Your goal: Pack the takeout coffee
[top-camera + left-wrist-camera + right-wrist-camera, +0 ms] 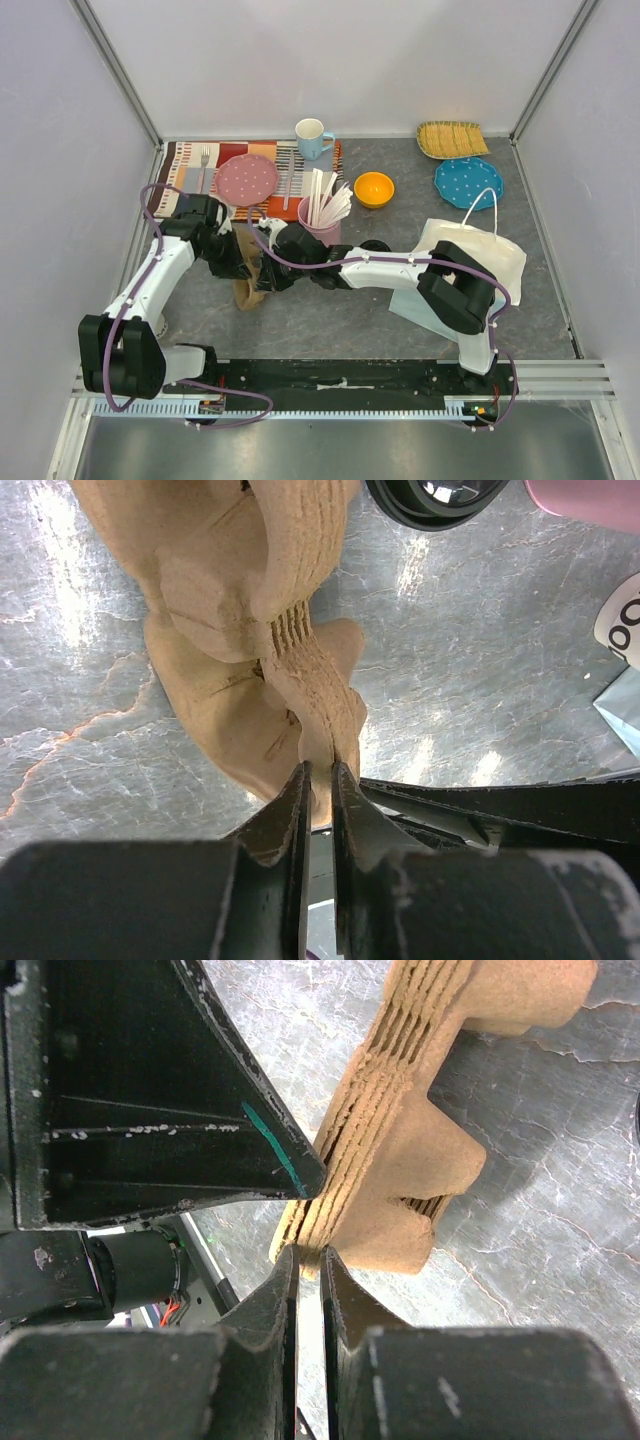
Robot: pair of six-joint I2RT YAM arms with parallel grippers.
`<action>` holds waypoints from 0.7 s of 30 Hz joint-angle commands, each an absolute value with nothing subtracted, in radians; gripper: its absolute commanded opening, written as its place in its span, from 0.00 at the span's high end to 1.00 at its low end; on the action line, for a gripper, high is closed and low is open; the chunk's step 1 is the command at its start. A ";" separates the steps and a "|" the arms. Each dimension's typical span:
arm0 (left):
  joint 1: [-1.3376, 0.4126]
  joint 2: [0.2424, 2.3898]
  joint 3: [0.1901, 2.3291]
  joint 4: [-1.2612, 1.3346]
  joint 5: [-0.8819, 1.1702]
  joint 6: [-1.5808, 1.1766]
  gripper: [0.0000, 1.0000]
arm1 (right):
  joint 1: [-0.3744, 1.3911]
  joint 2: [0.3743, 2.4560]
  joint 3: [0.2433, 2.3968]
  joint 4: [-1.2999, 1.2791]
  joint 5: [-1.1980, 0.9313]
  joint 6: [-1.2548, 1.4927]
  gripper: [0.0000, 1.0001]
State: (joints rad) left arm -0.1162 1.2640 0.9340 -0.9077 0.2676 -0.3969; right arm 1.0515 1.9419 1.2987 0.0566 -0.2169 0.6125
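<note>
Item: pulp carrier stack (248, 293), near-left of pink stick cup (320, 225) | left jaws, right jaws: both pinching its edges | risk: opposing pulls may tear the pulp.

The grey marbled surface (330, 320) carries a patterned placemat (185, 165) far left, an orange bowl (374, 188), a blue plate (468, 182) and a yellow woven tray (452, 139) far right. A pink cup (322, 232) stands beside the black-lidded takeout coffee (430, 495), a white bag (480, 255) lies right, and a brown cardboard carrier (248, 293) sits centre-left.
</note>
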 commanded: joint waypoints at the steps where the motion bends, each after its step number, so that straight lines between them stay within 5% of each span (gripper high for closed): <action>1: -0.086 1.266 0.942 -1.014 0.152 -0.380 0.85 | 1.040 1.999 1.252 -0.120 -0.135 0.551 1.00; 21: -0.071 1.226 0.982 -1.020 0.317 -0.371 0.60 | 1.039 2.000 1.255 -0.120 -0.133 0.557 1.00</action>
